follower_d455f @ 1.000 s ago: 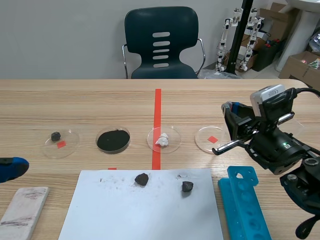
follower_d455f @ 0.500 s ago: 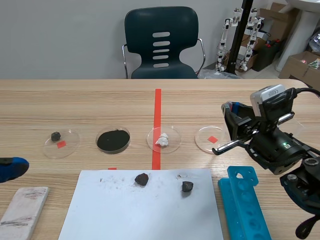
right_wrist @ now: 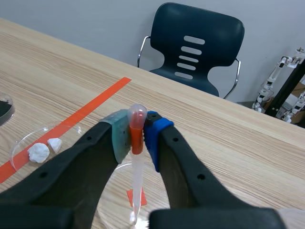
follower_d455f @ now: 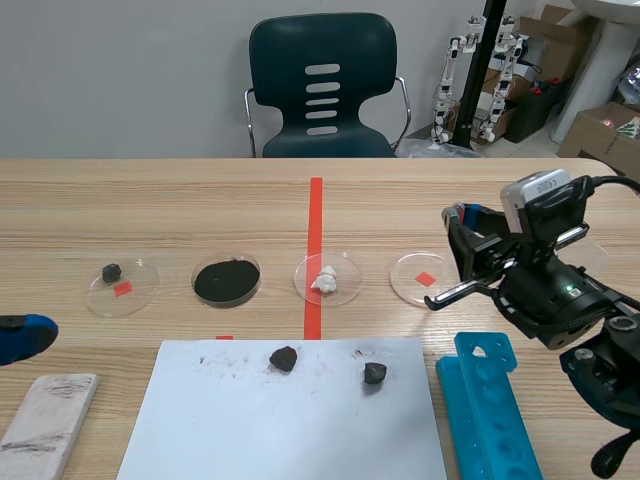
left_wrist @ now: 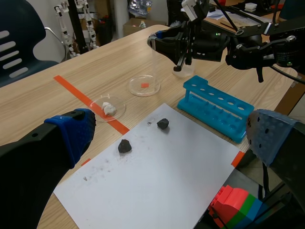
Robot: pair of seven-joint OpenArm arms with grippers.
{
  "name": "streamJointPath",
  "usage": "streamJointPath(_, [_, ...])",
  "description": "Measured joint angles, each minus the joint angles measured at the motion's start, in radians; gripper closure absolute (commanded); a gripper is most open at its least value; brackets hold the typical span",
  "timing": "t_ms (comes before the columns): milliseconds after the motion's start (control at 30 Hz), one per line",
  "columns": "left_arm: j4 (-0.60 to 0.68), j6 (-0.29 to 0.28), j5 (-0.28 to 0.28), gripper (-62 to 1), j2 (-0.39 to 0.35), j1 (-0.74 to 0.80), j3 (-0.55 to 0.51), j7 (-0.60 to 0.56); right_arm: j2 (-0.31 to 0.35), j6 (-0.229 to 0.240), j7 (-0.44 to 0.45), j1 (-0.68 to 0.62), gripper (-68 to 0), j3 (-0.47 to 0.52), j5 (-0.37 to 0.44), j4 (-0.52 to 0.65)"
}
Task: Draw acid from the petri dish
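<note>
1. Petri dish (follower_d455f: 422,277) for the draw is the clear one lying over a red tape square, the fourth from the left in a row on the counter (follower_d455f: 200,200). Any liquid in it is too clear to make out.
2. The right claw (right_wrist: 137,134) is clamped on the pipette (right_wrist: 137,164), with its pads pinching the red bulb. The stem hangs straight down over that dish. I cannot tell whether the tip touches the bottom.
3. The pipette looks light and made of thin plastic, with a soft bulb. The bulb is probably the right place to hold it, since easing the squeeze is what draws fluid. The slim stem would likely bend if pushed down hard.
4. The dish looks shallow, light and likely to slide on the wood, so a sideways nudge from the tip could shift it.
5. The left claw (left_wrist: 171,129) is spread wide and holds nothing. It sits high over the counter's near left, well apart from the dish.
6. Take 12 o'clock as pointing away from the robot. The dish of white lumps (follower_d455f: 328,279) lies at 9 o'clock from the target, clear of it.
7. The blue tube rack (follower_d455f: 495,410) sits near at 5 o'clock, and the white sheet (follower_d455f: 290,420) at 7 o'clock.
8. Bare counter runs toward 12 o'clock, with the far edge well apart. Straight up looks like the freest way out.
</note>
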Motion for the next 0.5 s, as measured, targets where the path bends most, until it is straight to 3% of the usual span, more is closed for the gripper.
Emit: streamJointPath(500, [0.000,0.000,0.000,-62.3,0.000,0.000,0.000,0.000,0.000,0.000,0.000,0.000,-10.5,0.000,0.007,0.000])
